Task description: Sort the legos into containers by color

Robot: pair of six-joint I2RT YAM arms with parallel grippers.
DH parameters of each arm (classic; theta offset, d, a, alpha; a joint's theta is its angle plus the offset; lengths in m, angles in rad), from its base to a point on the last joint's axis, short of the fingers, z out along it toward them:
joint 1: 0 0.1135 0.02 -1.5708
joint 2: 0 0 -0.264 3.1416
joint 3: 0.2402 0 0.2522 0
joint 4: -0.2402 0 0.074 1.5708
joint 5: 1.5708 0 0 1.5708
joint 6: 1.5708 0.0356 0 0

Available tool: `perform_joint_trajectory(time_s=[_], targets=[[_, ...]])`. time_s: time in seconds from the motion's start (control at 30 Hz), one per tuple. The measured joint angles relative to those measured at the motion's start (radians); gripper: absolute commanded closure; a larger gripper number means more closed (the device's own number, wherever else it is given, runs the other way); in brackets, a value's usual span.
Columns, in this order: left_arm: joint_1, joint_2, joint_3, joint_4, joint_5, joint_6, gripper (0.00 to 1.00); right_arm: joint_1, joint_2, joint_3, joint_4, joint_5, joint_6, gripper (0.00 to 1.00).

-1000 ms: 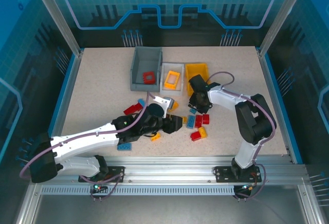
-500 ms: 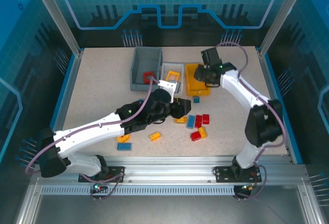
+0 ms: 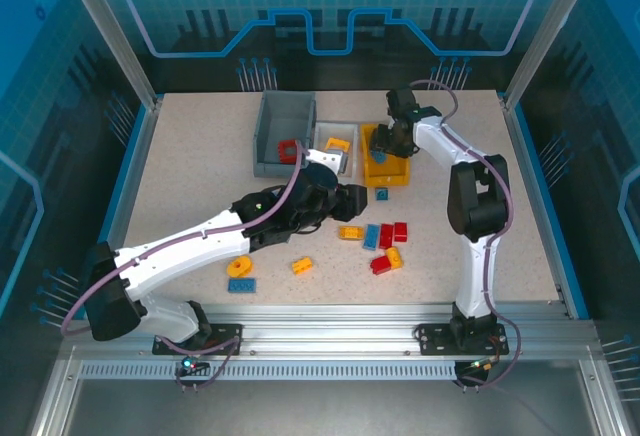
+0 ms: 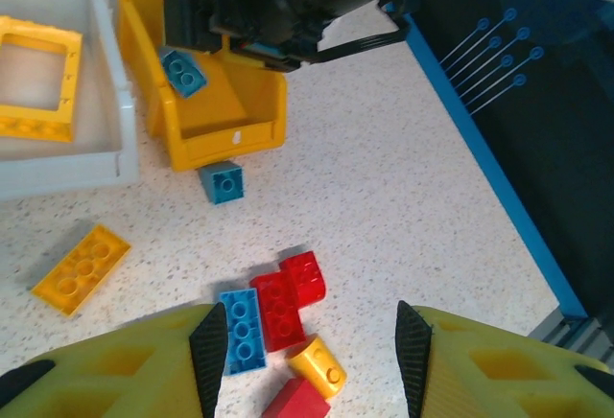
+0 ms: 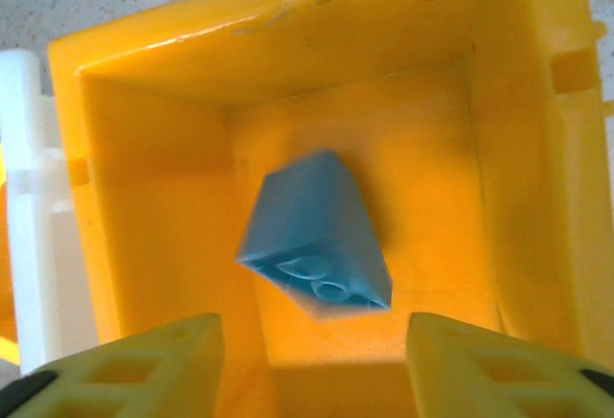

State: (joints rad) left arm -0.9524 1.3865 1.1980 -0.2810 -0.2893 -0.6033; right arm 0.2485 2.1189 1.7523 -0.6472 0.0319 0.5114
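I log a speckled beige worktop [image 3: 200, 176] walled by blue panels [image 3: 330, 6]: my right hand [image 5: 312, 336] is spread open above the yellow bin [image 5: 288, 25], a blue lego [image 5: 317, 236] inside it, and my left hand [image 4: 312, 341] gapes empty over loose legos [image 4: 278, 308] near that bin.

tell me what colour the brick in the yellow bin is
Blue. The brick inside the yellow bin shows clearest in the right wrist view.
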Motion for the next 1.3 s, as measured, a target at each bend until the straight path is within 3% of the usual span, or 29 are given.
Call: perform_joint_trajectory(time_s=[0.23, 0.37, 0.43, 0.6, 0.77, 1.0, 1.13, 1.3], targets=[[0.044, -0.05, -0.043, -0.101, -0.02, -0.044, 0.44, 0.001, -0.102, -0.051, -0.005, -0.004, 0.0, 0.41], [0.175, -0.087, -0.06, -0.212, -0.012, -0.063, 0.37, 0.04, -0.342, -0.214, 0.046, 0.023, -0.008, 0.4], [0.254, -0.105, -0.088, -0.261, -0.01, -0.061, 0.35, 0.1, -0.487, -0.32, 0.096, 0.031, -0.016, 0.39], [0.475, -0.116, -0.18, -0.367, 0.024, -0.016, 0.28, 0.391, -0.776, -0.634, 0.306, -0.007, -0.054, 0.33], [0.627, -0.025, -0.192, -0.407, 0.083, 0.093, 0.3, 0.546, -0.825, -0.884, 0.487, -0.076, -0.004, 0.28], [0.65, 0.22, -0.191, -0.403, 0.109, 0.29, 0.25, 0.635, -0.825, -0.945, 0.583, -0.074, 0.066, 0.27], [0.65, 0.261, -0.187, -0.402, 0.1, 0.345, 0.17, 0.637, -0.821, -0.939, 0.607, -0.069, 0.08, 0.27], [0.65, 0.277, -0.164, -0.39, 0.083, 0.395, 0.16, 0.643, -0.809, -0.932, 0.619, -0.067, 0.096, 0.27]])
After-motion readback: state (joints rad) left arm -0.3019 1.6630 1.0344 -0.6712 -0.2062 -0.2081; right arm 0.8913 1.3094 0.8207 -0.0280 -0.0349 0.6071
